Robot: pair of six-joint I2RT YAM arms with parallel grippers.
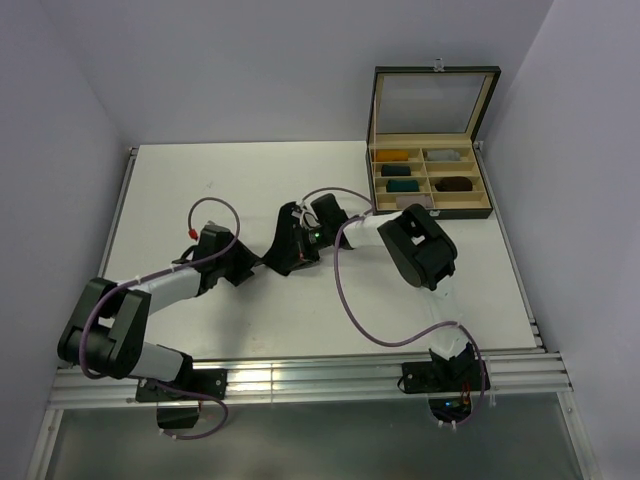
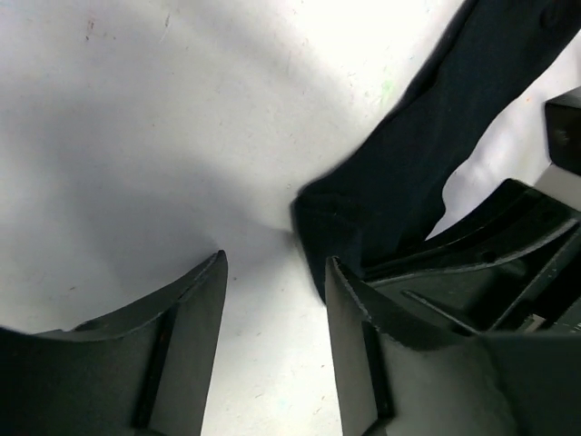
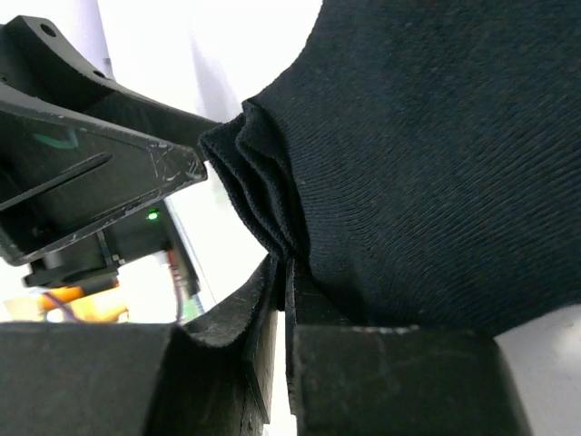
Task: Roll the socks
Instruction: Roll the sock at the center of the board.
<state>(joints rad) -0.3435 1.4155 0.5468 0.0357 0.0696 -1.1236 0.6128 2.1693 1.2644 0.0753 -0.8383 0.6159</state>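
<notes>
The sock [image 1: 283, 252] is lying near the middle of the surface [image 1: 190, 180], well apart from every edge. The right pincer [image 3: 283, 277] is clamping together on a bunched, layered fold of it. The left pincer [image 2: 272, 313] is standing with its jaws apart just beside that same fold. There the dark fabric is sitting past one fingertip, and only white surface is showing in the gap. Bare surface is stretching wide to the left and toward the near edge. A box [image 1: 430, 212] is sitting at the far right corner, well apart from the sock, its lid upright.
</notes>
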